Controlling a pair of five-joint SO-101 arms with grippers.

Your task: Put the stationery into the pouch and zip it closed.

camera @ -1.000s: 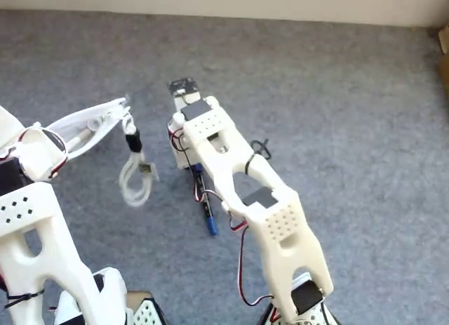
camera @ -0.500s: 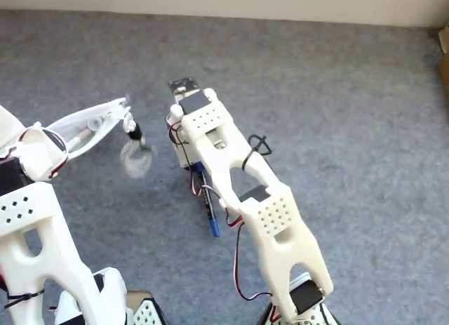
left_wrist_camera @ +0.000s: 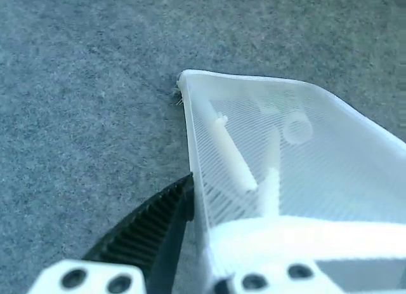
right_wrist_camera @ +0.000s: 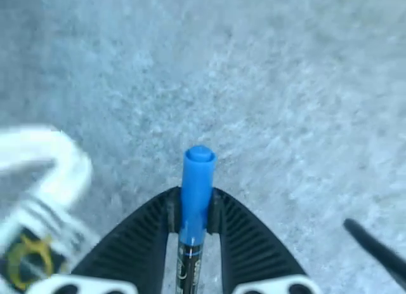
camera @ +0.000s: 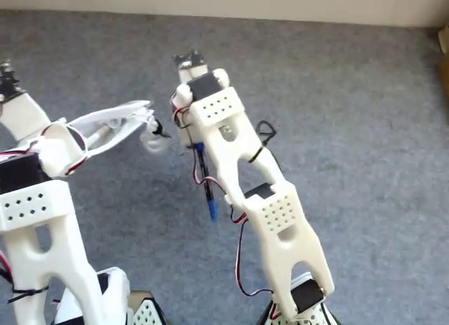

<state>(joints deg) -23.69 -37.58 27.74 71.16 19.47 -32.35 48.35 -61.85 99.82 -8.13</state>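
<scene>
Right claw (right_wrist_camera: 195, 199) pinches blue pen (right_wrist_camera: 197, 170) lengthwise (cap beyond tips) — left claw (left_wrist_camera: 196, 202) clamps pouch (left_wrist_camera: 317, 173)

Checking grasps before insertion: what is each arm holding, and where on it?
Right gripper: blue pen, near its capped end. Left gripper: mesh pouch, by one end.
</scene>
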